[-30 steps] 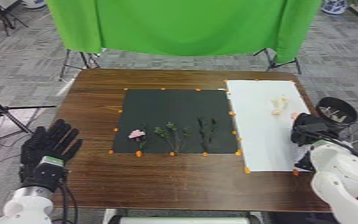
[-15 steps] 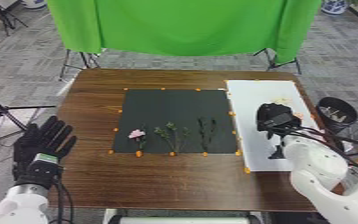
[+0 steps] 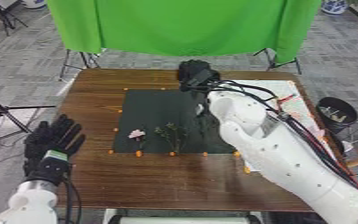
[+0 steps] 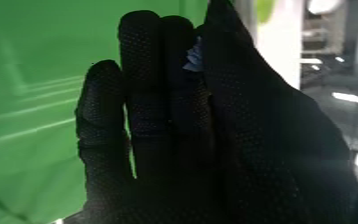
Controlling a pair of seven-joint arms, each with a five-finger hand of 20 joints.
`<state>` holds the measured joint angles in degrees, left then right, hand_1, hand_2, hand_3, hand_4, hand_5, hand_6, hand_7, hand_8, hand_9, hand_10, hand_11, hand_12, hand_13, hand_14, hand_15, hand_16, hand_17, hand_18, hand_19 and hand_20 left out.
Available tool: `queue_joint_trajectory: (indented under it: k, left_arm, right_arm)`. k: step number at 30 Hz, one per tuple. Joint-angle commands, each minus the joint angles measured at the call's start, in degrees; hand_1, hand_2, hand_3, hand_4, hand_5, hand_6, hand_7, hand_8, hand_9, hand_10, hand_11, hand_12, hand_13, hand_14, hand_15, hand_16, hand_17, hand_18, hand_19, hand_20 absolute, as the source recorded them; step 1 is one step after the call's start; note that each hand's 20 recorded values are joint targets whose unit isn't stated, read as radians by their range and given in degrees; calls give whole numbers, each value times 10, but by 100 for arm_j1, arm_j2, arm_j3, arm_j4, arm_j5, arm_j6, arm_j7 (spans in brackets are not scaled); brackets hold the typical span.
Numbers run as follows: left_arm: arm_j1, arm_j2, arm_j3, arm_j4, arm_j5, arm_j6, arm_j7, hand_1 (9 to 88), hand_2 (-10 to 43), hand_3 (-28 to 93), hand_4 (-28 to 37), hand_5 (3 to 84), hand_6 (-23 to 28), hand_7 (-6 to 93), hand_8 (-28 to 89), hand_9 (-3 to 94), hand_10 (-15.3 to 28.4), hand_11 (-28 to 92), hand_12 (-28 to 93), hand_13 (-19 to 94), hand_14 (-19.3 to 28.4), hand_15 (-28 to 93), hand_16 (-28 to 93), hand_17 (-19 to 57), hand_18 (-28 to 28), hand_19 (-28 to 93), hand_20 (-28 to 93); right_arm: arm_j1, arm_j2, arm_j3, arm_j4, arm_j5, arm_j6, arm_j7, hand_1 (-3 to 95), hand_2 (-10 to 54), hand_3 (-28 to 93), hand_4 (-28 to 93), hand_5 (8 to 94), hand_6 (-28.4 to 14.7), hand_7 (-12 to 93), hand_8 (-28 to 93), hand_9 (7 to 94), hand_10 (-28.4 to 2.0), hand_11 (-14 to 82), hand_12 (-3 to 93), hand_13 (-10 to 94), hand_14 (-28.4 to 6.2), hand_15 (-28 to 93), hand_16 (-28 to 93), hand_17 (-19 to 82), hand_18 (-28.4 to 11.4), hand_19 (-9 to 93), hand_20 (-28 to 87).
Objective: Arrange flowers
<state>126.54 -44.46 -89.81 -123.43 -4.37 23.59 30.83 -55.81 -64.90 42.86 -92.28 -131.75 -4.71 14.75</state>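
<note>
Bluish bloom [image 4: 193,56] was pinched btwn thumb & fingers of R hand [image 3: 196,75], which we saw had swung from white sheet [image 3: 262,85] to far edge of black mat [image 3: 153,105]. We judged placement next, clear of pink flower [image 3: 136,133] & green sprigs [image 3: 171,132]. L hand [image 3: 49,145]: fingers apart.

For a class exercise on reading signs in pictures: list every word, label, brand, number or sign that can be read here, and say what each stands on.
No text can be read.
Green-and-white label on the back of the left hand: too small to read.
Black mat and white sheet: no readable words or numbers.
</note>
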Motion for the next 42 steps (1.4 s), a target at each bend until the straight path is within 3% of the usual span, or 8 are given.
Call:
queue_joint_trajectory:
  k: [1,4,8,13,26,30,35,42]
  left_arm:
    - [-157,-20,116,1,-126,107,-17,297,178,717,-283,457,97,214,-118,387,156,272,100,275,167,467,-104,-72,157,430,75]
    - [-149,129,103,-18,-105,106,66,298,178,716,-283,458,97,215,-118,390,155,272,99,277,168,469,-105,-71,157,431,74]
    - [-104,80,79,-72,-196,236,6,298,179,716,-283,460,98,216,-118,391,156,272,98,278,167,470,-107,-71,157,432,74]
    - [-268,220,150,16,-54,54,-17,298,179,717,-283,462,97,216,-119,392,155,271,98,279,167,470,-107,-70,157,433,73]
    - [-361,113,148,67,54,75,-357,297,179,719,-283,459,95,217,-120,393,155,270,99,279,167,469,-107,-71,157,434,72]
    - [-370,189,145,84,82,50,-408,300,176,720,-283,459,95,217,-119,393,153,270,99,279,167,469,-107,-71,157,433,71]
    - [-328,151,58,52,97,122,-381,308,172,720,-283,460,95,219,-119,394,152,272,99,279,166,470,-107,-71,157,434,71]
    - [-509,84,114,81,174,98,-561,313,166,721,-283,460,94,221,-120,394,153,272,99,281,165,470,-107,-71,157,435,72]
  right_arm:
    - [212,-933,-831,516,-244,213,388,545,-88,711,-283,692,20,312,-51,800,-85,92,295,666,-58,308,355,307,-192,753,380]
    - [354,-1108,-1001,761,-241,72,438,548,-92,713,-283,695,18,306,-51,803,-87,89,296,667,-58,308,356,310,-193,758,379]
    - [282,-1223,-1189,828,-512,-378,755,557,-94,712,-283,690,13,305,-46,803,-87,77,304,667,-58,304,361,311,-195,763,372]
    - [483,-1232,-1363,945,-364,-428,1076,574,-95,707,-283,690,10,298,-47,801,-88,64,309,663,-61,296,366,313,-200,766,368]
    - [251,-1492,-1306,1040,-397,-633,1235,567,-95,731,-283,651,5,243,-69,742,-94,113,260,646,-68,311,348,310,-209,776,355]
    - [235,-1485,-1358,984,-414,-644,1262,580,-95,727,-283,629,8,241,-154,705,-104,153,218,640,-68,315,346,306,-210,778,347]
    - [232,-1492,-1393,953,-445,-673,1196,581,-95,732,-283,619,6,237,-155,683,-111,180,174,639,-68,315,344,303,-211,776,347]
    - [227,-1466,-1440,930,-525,-603,1203,581,-95,736,-283,602,1,229,-154,673,-112,180,169,638,-68,316,344,303,-212,776,347]
